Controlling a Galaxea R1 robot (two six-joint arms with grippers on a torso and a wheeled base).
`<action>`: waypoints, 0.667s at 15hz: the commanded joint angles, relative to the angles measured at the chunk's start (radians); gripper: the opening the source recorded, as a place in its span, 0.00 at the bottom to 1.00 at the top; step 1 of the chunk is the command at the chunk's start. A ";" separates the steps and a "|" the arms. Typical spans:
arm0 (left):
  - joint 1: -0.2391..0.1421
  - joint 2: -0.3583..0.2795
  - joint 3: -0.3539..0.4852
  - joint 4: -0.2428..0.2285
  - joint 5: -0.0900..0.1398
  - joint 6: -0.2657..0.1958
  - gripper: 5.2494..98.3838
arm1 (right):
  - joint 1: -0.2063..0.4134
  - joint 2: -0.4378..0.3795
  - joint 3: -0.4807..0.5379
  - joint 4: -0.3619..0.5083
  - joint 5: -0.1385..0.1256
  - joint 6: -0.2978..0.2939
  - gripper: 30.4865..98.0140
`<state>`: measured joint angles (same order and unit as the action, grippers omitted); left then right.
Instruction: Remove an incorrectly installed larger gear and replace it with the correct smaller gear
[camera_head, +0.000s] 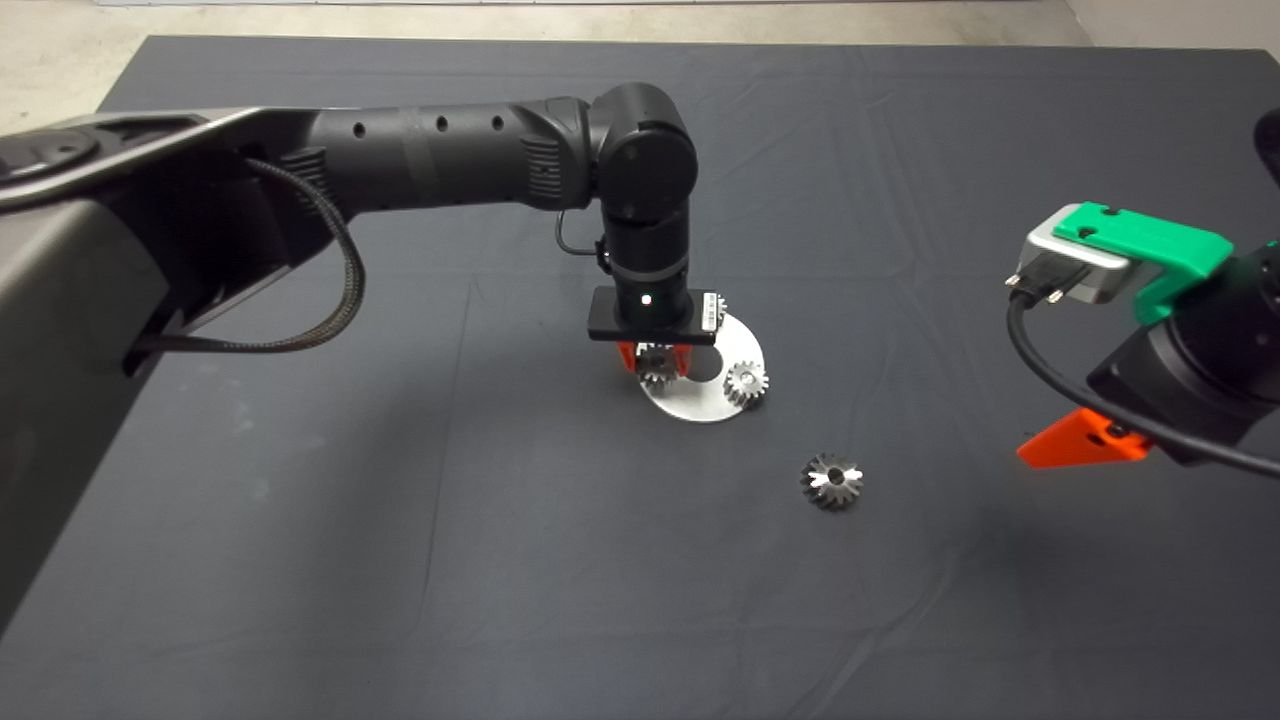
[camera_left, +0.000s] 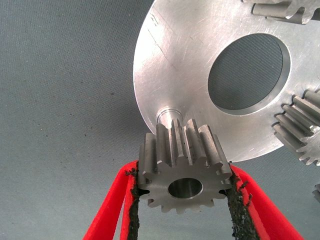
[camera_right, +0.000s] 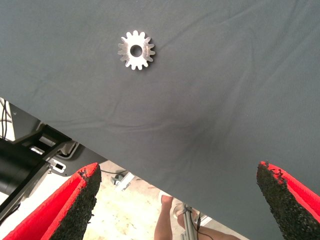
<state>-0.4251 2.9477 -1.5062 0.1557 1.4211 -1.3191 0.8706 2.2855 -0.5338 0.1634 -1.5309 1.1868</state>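
Gripping the smaller gear (camera_head: 657, 368) above the round plate (camera_head: 700, 405) at frame centre, the left gripper (camera_head: 656, 360) positions it for installation; the larger gear (camera_head: 831, 481) lies discarded lower right. The left wrist view shows both pads (camera_left: 133, 206) clamping its teeth, bore near the bare peg (camera_left: 169, 116). The right gripper (camera_right: 175, 200) waits spread wide, empty.

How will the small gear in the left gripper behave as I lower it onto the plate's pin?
The smaller gear looks solid steel: probably rigid, heavy for its size. The left gripper pinches only its tooth tips, so it may pivot or slip. Released off the pin, it could roll across the smooth plate.
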 joint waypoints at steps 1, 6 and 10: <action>-0.024 0.005 -0.006 -0.008 0.004 0.012 0.34 | 0.025 0.003 0.005 0.036 -0.117 0.007 0.77; -0.024 0.005 -0.014 -0.007 0.004 0.014 0.34 | 0.025 0.003 0.005 0.036 -0.117 0.005 0.77; -0.029 0.005 -0.023 -0.007 0.004 0.014 0.34 | 0.025 0.001 0.005 0.036 -0.117 0.007 0.77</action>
<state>-0.4266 2.9496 -1.5241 0.1552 1.4202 -1.3113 0.8706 2.2855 -0.5338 0.1634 -1.5309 1.1868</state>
